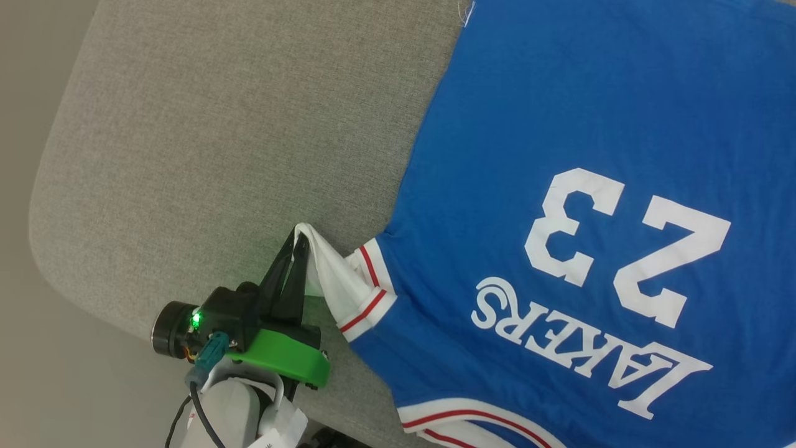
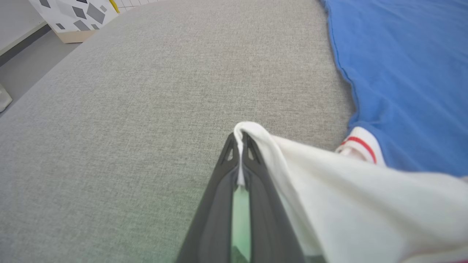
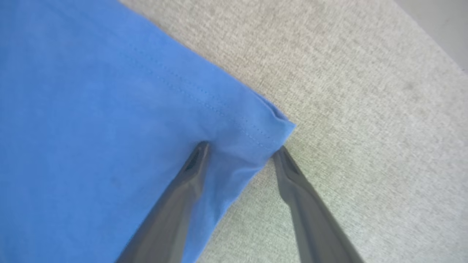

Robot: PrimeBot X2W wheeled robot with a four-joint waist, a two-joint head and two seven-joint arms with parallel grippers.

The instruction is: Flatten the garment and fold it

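The garment (image 1: 559, 112), a bright blue jersey with a white "23" and "LAKERS" print, lies spread on the grey cushion (image 1: 217, 137). Its white sleeve (image 1: 336, 283) with red-striped trim is lifted at the tip by my left gripper (image 1: 298, 239), which is shut on the sleeve's end. In the left wrist view the white sleeve (image 2: 347, 197) drapes from the left gripper (image 2: 239, 140) toward the blue body (image 2: 402, 73). In the right wrist view my right gripper (image 3: 241, 151) stands open, straddling a hemmed corner of the blue garment (image 3: 109, 109): one finger on the cloth, the other on the cushion (image 3: 365, 109).
The cushion's rounded edge (image 1: 43, 249) falls off to pale floor on the left. A patterned white box (image 2: 73, 14) stands on the floor beyond the cushion in the left wrist view.
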